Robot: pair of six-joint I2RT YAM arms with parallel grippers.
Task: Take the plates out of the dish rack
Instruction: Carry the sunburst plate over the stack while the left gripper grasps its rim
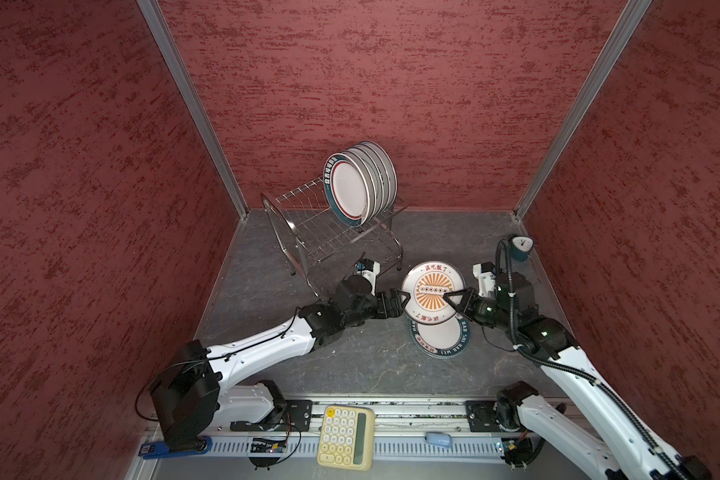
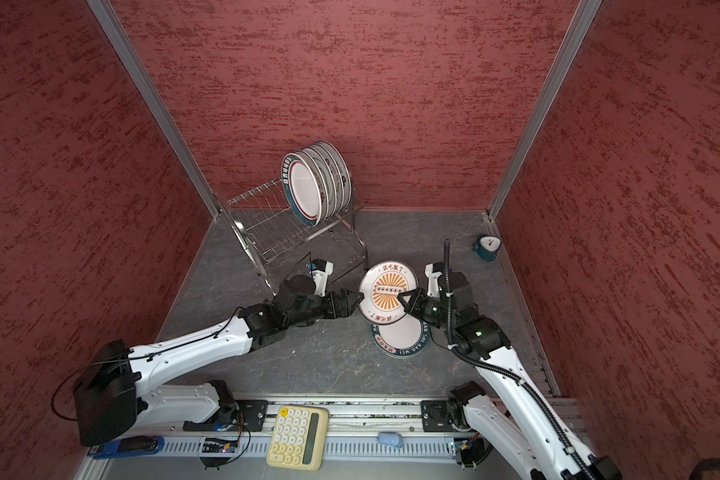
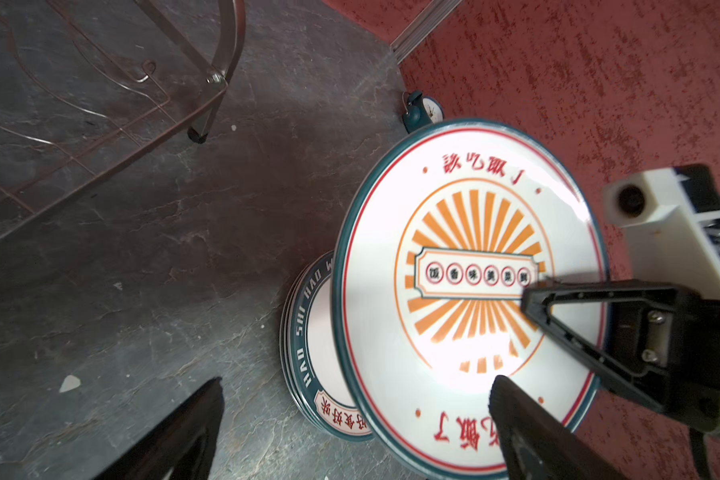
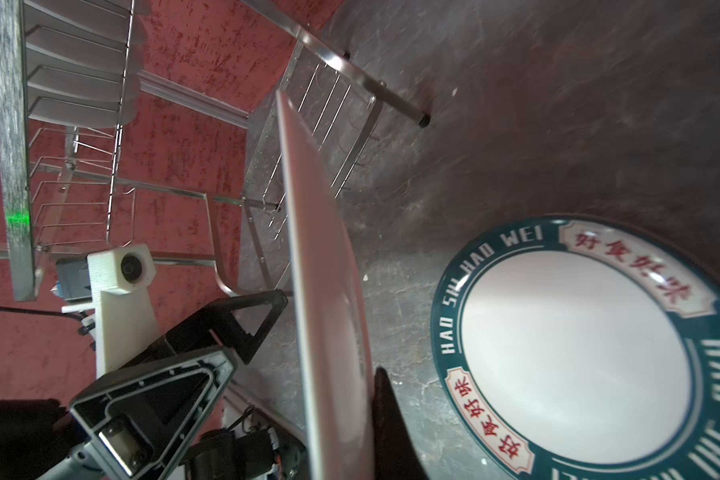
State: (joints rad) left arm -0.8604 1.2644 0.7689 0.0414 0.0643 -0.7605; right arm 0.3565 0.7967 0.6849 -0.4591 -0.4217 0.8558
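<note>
The step in hand looked like setting one plate down on the table (image 1: 370,365). The right gripper (image 1: 449,296) was clamped on the right rim of the sunburst plate (image 1: 431,291) and held it tilted, off the table, over the far edge of the stack (image 1: 439,338) of teal-banded plates lying flat there. The left gripper (image 1: 404,302) stood with its jaws wide apart at the plate's left rim, holding nothing; whether a finger touched the rim I could not tell. On the right end of the rack (image 1: 325,237), about five plates (image 1: 360,185) stood upright in the top shelf's slots, with the slots to their left bare. So the unloading seemed roughly midway. The next move called for the right arm to level the plate, centre it on the stack, lower it and only then let go, since a tilted release could let it slide off. The left arm needed to back clear of the rim, then reach for the front plate in the rack.
</note>
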